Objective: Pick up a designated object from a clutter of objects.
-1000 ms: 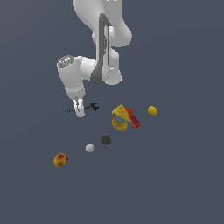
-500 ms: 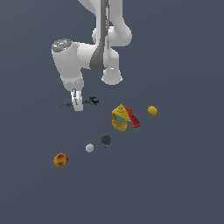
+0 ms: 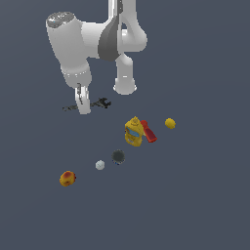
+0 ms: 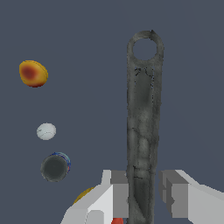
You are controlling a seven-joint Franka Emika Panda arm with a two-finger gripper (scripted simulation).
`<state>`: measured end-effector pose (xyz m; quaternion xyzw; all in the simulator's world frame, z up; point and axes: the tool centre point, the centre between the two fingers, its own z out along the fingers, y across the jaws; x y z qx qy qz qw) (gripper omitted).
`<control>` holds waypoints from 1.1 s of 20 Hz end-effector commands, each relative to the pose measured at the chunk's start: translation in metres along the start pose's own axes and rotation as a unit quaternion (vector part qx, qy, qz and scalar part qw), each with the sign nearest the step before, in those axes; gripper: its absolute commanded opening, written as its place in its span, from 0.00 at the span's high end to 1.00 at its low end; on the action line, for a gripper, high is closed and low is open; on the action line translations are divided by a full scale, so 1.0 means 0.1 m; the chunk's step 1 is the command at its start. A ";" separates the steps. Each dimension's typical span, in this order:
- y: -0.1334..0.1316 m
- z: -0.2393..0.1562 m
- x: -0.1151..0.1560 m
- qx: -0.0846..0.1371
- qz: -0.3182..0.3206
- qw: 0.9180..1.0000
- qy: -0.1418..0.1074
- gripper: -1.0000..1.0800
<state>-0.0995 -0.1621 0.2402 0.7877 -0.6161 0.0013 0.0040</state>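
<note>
The designated object, a slim dark wrench point(image 3: 101, 103), lies level across my gripper point(image 3: 84, 110), its handle poking out toward the exterior view's left and its jawed head toward the right. In the wrist view the wrench point(image 4: 142, 113) runs lengthwise away from the gripper point(image 4: 142, 181), ending in a ring. The grey fingertips point(image 4: 118, 188) are shut on its handle. The rest of the clutter of objects lies lower in the exterior view, toward its right.
A yellow bottle point(image 3: 133, 132) lies beside a red piece point(image 3: 149, 133), with a lemon point(image 3: 170, 123) further right. A dark ball point(image 3: 118, 156), a small white ball point(image 3: 100, 165) and an orange-red fruit point(image 3: 67, 178) trail toward the lower left. The arm's base point(image 3: 125, 85) stands behind.
The gripper has risen steadily in the exterior view, drifting slightly left, and the wrench has gone up with it. The other objects have not moved.
</note>
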 end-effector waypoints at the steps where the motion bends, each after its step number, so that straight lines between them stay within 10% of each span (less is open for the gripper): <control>1: -0.05 -0.23 -0.02 0.000 -0.001 1.000 0.000 1.00; 22: -0.36 -1.27 -0.12 0.002 -0.005 1.000 -0.004 1.00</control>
